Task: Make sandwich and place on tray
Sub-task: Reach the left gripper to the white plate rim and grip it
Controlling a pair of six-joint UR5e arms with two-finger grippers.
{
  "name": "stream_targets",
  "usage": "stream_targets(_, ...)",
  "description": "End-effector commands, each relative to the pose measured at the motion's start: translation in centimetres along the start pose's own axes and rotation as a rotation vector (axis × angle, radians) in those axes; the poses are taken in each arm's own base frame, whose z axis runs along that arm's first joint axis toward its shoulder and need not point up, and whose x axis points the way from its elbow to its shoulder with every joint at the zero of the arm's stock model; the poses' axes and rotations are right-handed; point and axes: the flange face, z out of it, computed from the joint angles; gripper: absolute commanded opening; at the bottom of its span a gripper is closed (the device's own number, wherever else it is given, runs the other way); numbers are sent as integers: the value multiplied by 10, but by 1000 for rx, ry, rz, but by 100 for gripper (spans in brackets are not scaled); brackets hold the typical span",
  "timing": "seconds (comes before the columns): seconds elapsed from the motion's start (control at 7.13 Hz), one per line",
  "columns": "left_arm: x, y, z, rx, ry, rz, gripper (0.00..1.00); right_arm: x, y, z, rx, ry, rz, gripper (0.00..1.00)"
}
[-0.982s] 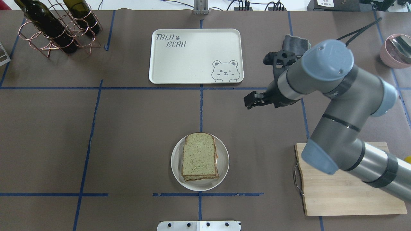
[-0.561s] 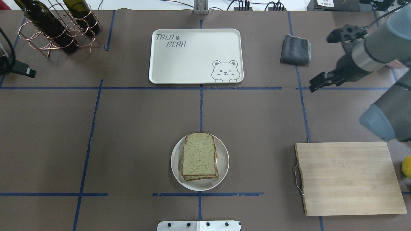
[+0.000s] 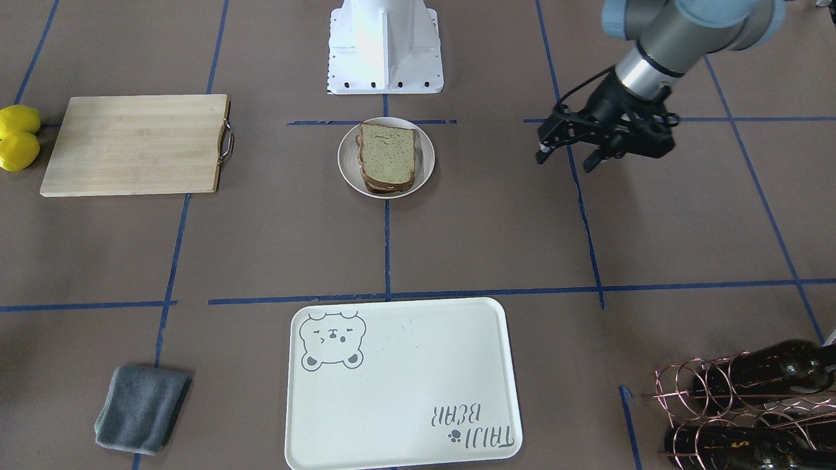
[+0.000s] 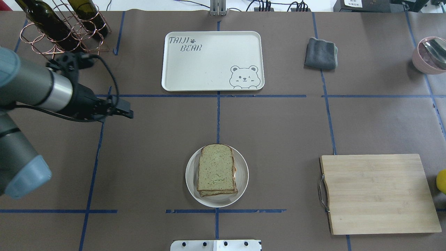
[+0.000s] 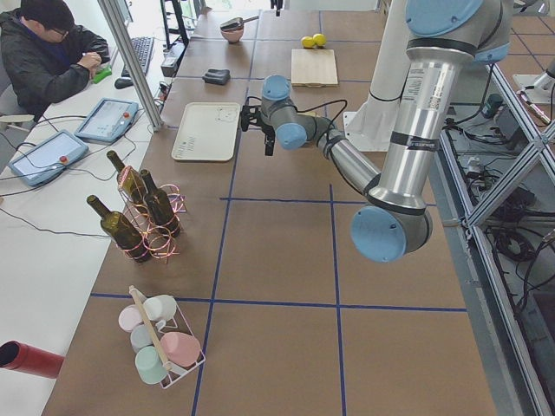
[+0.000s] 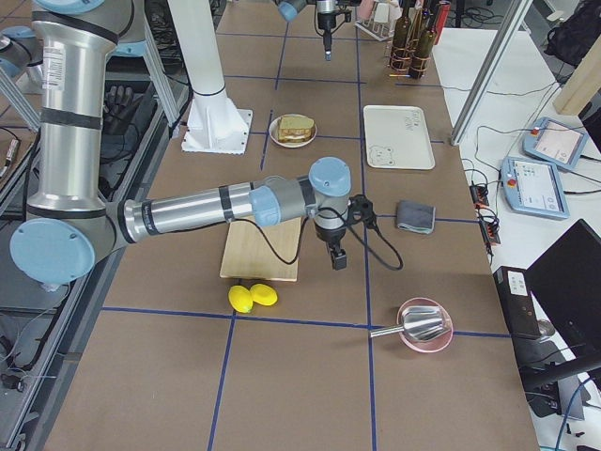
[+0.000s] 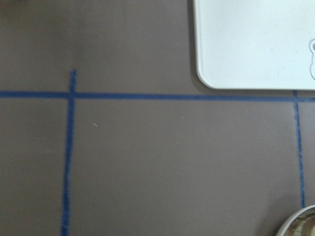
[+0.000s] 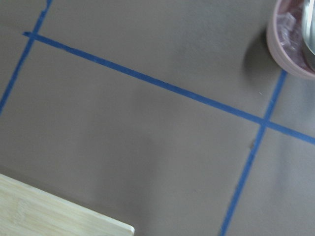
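Note:
The sandwich [image 4: 216, 170], two brown-crusted slices with a sliver of egg at its right edge, lies on a small round white plate [image 4: 242, 181] at the front centre; it also shows in the front-facing view [image 3: 387, 155]. The cream tray [image 4: 209, 66] with the bear drawing lies empty at the back centre. My left gripper [image 4: 129, 113] hovers open and empty over the bare table, to the left of and between the tray and the plate; the front-facing view shows its two fingers spread [image 3: 565, 162]. My right gripper [image 6: 336, 261] shows in the exterior right view, beside the cutting board; I cannot tell its state.
A wooden cutting board [image 4: 378, 193] lies at the front right with two lemons [image 3: 18, 137] beyond it. A grey cloth [image 4: 321, 53] lies right of the tray. A copper wine rack [image 4: 62, 28] stands at the back left. A pink bowl [image 4: 430, 54] sits at the far right.
My right arm has pulled back to the right, out of the overhead view. My left arm has swung in from the left edge towards the centre. The sandwich and tray have not moved.

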Motion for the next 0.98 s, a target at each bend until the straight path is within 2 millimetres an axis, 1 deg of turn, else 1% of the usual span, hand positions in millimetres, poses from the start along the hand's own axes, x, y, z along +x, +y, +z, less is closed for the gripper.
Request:
stream_targets(0.0, 72, 67, 55, -39, 23, -81, 100, 48, 51, -9, -42, 7, 110, 100)
stream_targets(0.14, 83, 89, 77, -18, 7, -85, 100, 51, 52, -8, -59, 6, 117, 100)
stream_targets(0.28, 77, 105, 111, 1, -44, -120, 100, 51, 52, -9, -55, 11, 128, 100)
stream_targets(0.42, 79, 117, 132, -4, -66, -140, 90, 51, 52, -9, -54, 5, 129, 100)
stream_targets(0.56, 84, 126, 140, -19, -69, -161, 69, 50, 51, -9, -52, -1, 129, 100)
stream_targets(0.7, 86, 127, 141, -22, -67, -160, 53, 49, 51, -9, -51, -1, 127, 100)
stream_targets(0.84, 89, 126, 142, -20, -43, -155, 52, 49, 51, -10, -49, -1, 126, 100)
